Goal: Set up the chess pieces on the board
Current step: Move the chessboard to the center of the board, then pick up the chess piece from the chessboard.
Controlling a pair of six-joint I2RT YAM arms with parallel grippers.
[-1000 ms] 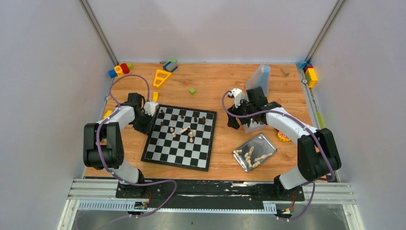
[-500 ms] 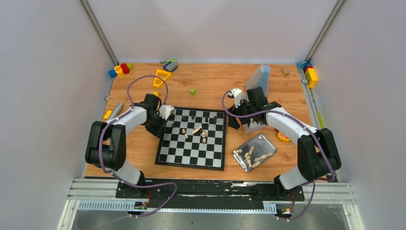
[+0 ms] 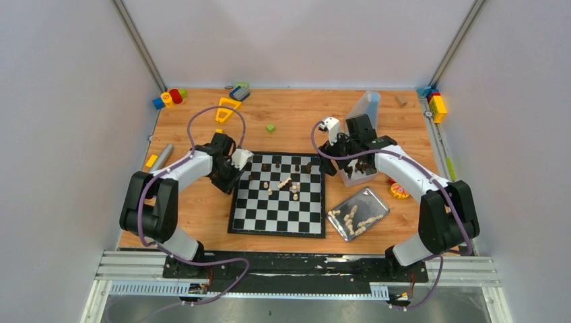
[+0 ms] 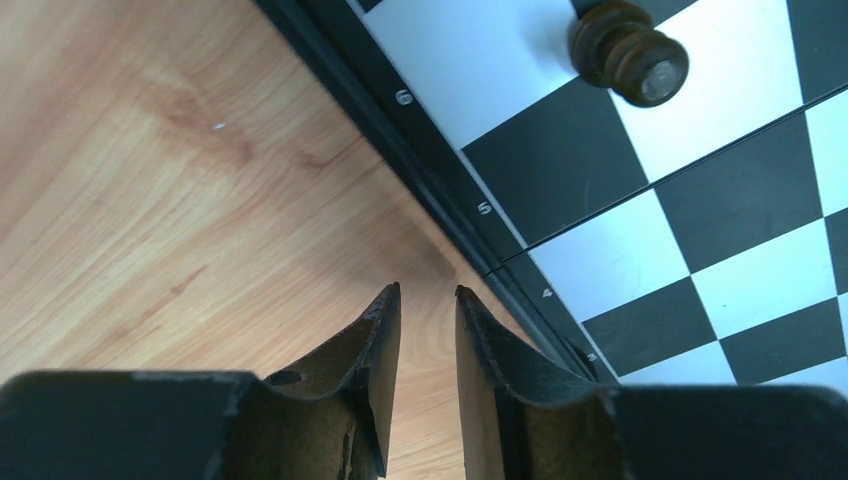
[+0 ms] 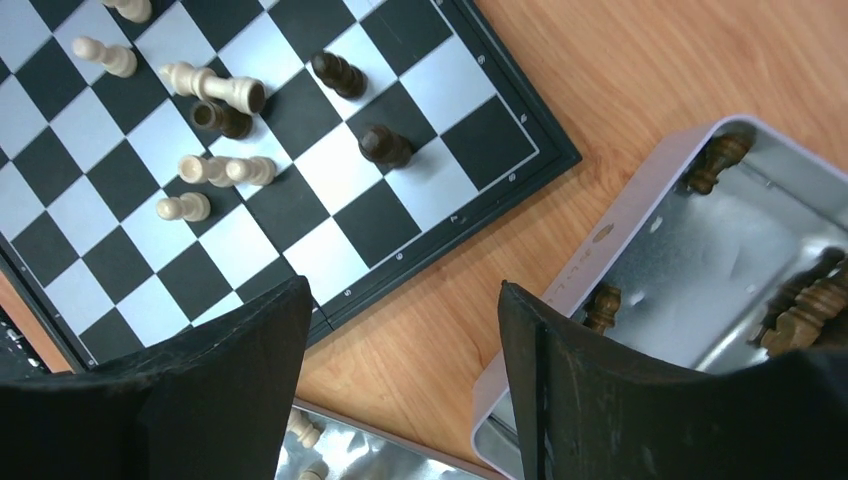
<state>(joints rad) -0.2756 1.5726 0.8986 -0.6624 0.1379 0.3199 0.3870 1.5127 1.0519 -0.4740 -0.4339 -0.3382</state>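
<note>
Chess pieces, cream (image 3: 354, 219): a loose heap lay in a shiny metal tray (image 3: 376, 200) at the near right of the bench (image 3: 202, 215), just beside the board (image 3: 269, 217). The board lay flat at mid-bench, its near half bare. More cream pieces (image 5: 215, 170), several toppled, were scattered over its far half. Dark pieces (image 5: 384, 146) stood toward the far edge. Left gripper (image 4: 428, 295) sat low at the middle of the board's left edge, jaws narrowly parted over bare wood just beside the border, holding nothing. Right gripper (image 5: 403, 292) hovered between the board's far right corner and an open tin (image 5: 680, 250) containing further dark pieces, with its jaws wide and empty. Toy blocks (image 3: 170, 97) lay at the far corners of the bench.
</note>
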